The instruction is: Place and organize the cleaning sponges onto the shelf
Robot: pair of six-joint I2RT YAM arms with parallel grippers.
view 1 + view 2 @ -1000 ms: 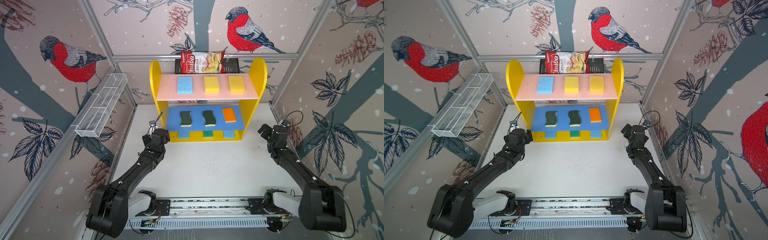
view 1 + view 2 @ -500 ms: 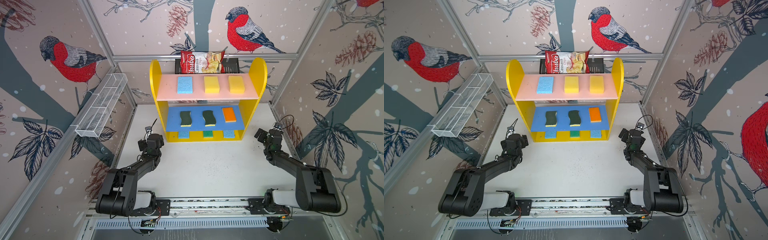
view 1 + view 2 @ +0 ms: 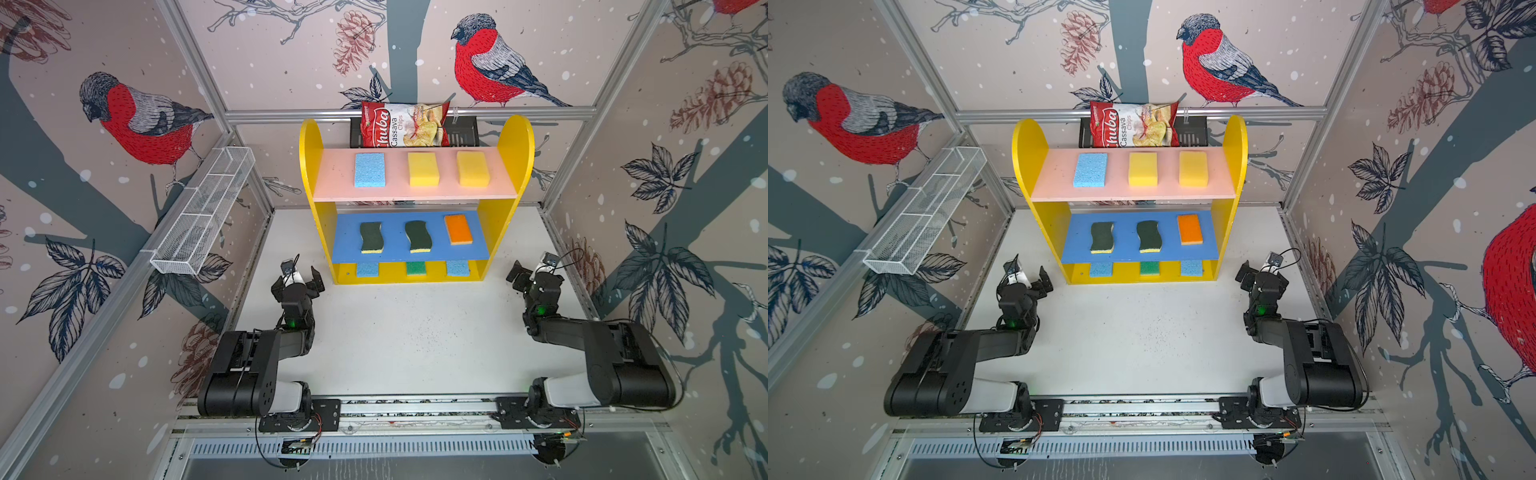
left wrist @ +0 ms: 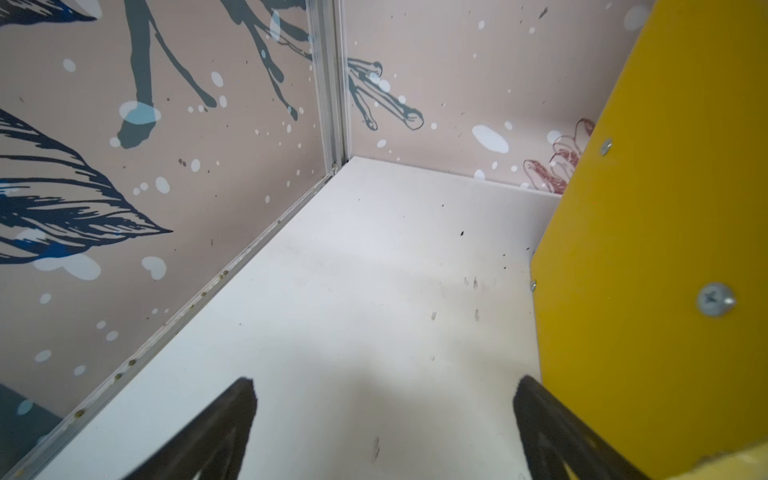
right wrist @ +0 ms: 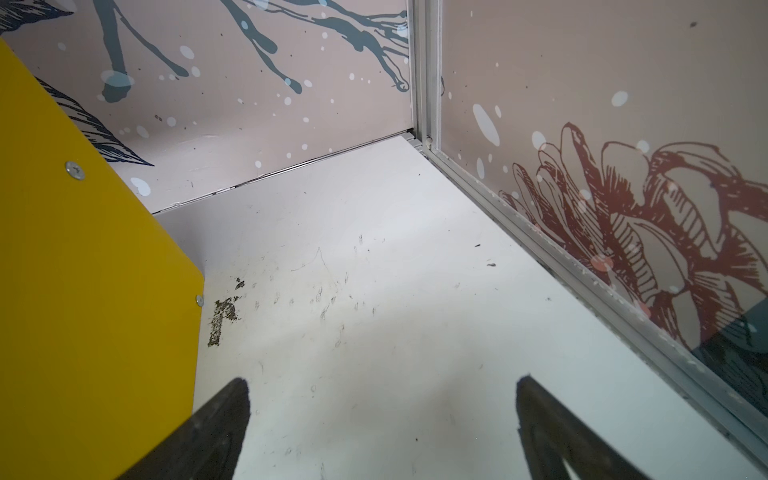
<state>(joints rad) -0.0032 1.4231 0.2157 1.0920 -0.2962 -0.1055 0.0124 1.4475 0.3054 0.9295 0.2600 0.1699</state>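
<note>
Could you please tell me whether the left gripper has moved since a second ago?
Yes. In a top view the left gripper has drawn back slightly leftward, away from the lower left corner of the shelf. It is open and empty.

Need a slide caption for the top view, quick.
Nine cleaning sponges lined three per level on the shelf; left gripper and right gripper open, empty, flanking its base.

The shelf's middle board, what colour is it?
The middle board is blue, best seen in a top view.

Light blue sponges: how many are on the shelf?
3 sponges: one left on the pink top board; two on the yellow base, left and right, partly under the blue board.
</note>
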